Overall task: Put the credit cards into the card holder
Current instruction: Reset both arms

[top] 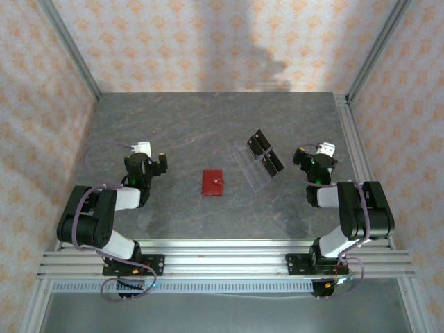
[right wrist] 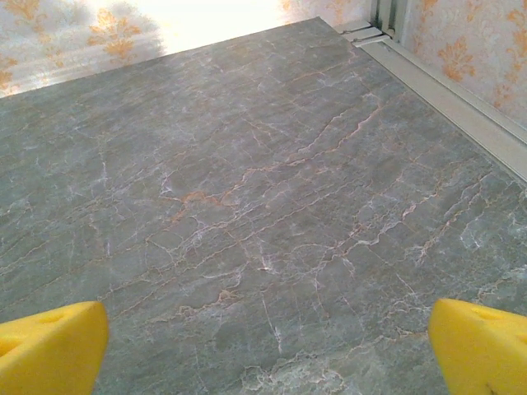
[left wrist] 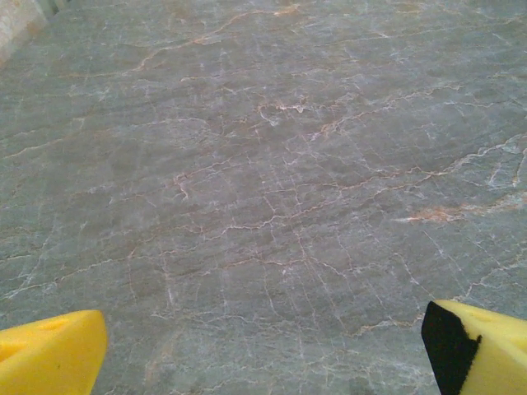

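The card holder, a small red wallet, lies shut and flat on the grey marble table, midway between the two arms. I can make out the credit cards in the clear stand. My left gripper hovers over the table well left of the wallet. In the left wrist view its yellow fingers stand wide apart, open over bare marble. My right gripper hangs to the right, just beyond the clear stand. In the right wrist view its yellow fingers are also spread, open, with nothing between them.
A clear acrylic stand with black credit cards on it stands right of the wallet, tilted, close to the right gripper. Patterned walls enclose the table on three sides. A metal rail runs along the table's right edge.
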Robot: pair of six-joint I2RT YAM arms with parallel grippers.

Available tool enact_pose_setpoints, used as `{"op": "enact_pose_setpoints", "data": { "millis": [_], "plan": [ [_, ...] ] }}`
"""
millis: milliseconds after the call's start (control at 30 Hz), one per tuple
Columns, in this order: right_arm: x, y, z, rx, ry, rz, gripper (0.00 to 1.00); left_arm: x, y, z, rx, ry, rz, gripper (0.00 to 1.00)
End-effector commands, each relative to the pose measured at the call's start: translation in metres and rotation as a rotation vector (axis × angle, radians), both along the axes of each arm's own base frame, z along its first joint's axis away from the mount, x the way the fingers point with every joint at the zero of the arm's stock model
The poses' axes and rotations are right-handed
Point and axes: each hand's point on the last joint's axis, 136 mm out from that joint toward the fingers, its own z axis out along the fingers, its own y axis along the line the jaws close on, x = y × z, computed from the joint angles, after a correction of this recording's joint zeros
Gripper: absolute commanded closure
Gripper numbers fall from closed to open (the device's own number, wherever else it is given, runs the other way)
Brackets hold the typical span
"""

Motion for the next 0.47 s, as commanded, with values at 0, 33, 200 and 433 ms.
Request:
{"op": "enact_pose_setpoints", "data": {
  "millis": [0, 33, 200, 433],
  "plan": [
    [0.0009, 0.0005, 0.0047, -0.011, -0.023, 0.009, 0.01, 0.0077, 0.0044, 0.0134, 0.007, -0.043, 0.007, 0.00],
    [0.0011, 0.0006, 0.0043, -0.012, -0.020, 0.009, 0.01, 0.0077, 0.0045, 0.0134, 0.008, -0.042, 0.007, 0.00],
    [0.0034, 0.0021, 0.0023, -0.014, -0.005, 0.020, 0.01, 0.0078, 0.0043, 0.0136, 0.008, -0.043, 0.006, 0.00],
    [0.0022, 0.0039, 0.0036, -0.015, -0.014, 0.030, 0.01, 0.0070, 0.0044, 0.0137, 0.010, -0.046, 0.008, 0.00]
  ]
}}
